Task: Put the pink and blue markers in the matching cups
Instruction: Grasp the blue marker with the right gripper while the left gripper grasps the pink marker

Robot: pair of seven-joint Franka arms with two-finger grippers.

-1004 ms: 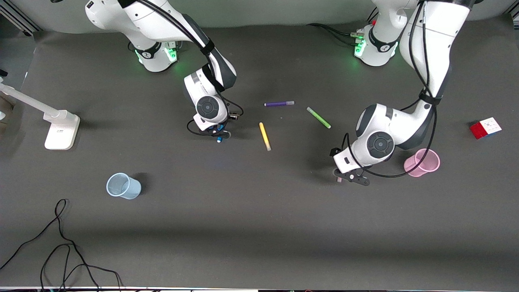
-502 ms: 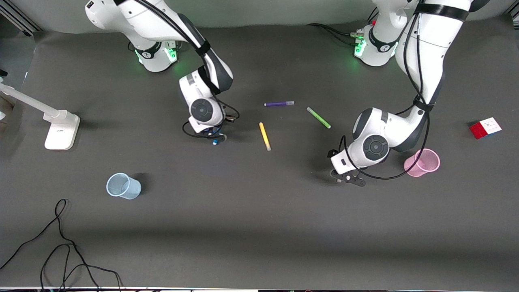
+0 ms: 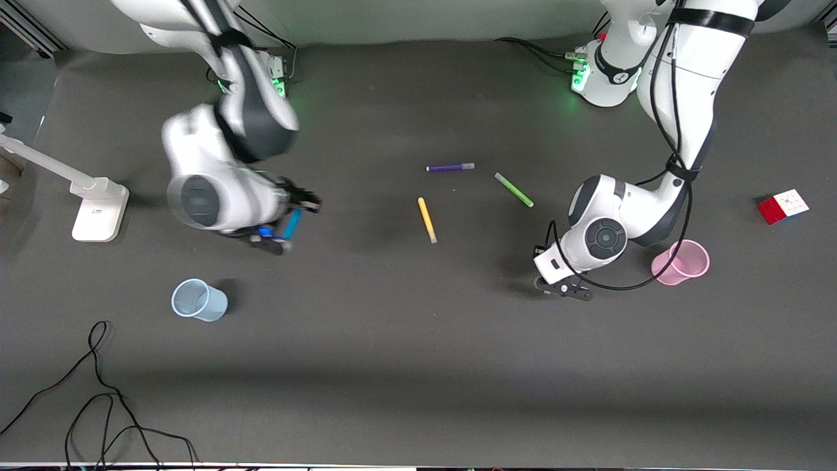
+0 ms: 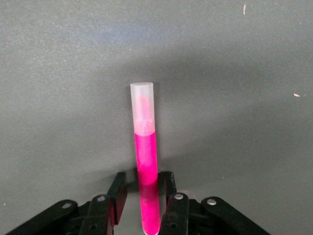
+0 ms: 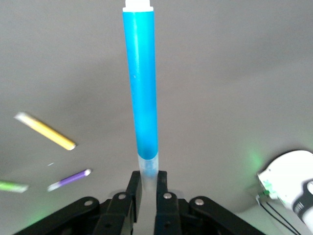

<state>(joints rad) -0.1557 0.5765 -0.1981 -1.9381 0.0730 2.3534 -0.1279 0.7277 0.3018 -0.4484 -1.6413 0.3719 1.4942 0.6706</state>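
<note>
Bench [image 3: 418,366]: dark grey mat, both arm bases along its edge farthest from the front camera.

Right arm: raised, reaching over the mat toward its own end of the bench. Right end effector [image 3: 278,232] is in the air, over bare mat between the arm's base and the blue cup. Its fingers [image 5: 133,188] are pinched on the pale end of the blue marker [image 5: 141,83], which sticks straight out from between them.

Left arm: bent down low. Left end effector [image 3: 563,290] sits at mat level beside the pink cup, on the side toward the right arm's end. Its fingers [image 4: 118,191] are still closing around the pink marker [image 4: 146,166], one on each flank; the marker lies flat on the mat, pale cap [image 4: 143,105] pointing away from the end effector.

White stand [image 3: 91,203]: at the right arm's end of the bench.

Blue cup [image 3: 198,300]: upright, translucent, nearer the front camera than the right end effector.

Pink cup [image 3: 682,262]: upright, translucent, at the left arm's end.

Colour cube [image 3: 783,206]: near the bench edge at the left arm's end.

Loose markers, mid-bench, all apart: green marker [image 3: 514,190], yellow marker [image 3: 427,220], purple marker [image 3: 450,167].

Black cable [image 3: 98,399]: coiled at the near corner.
</note>
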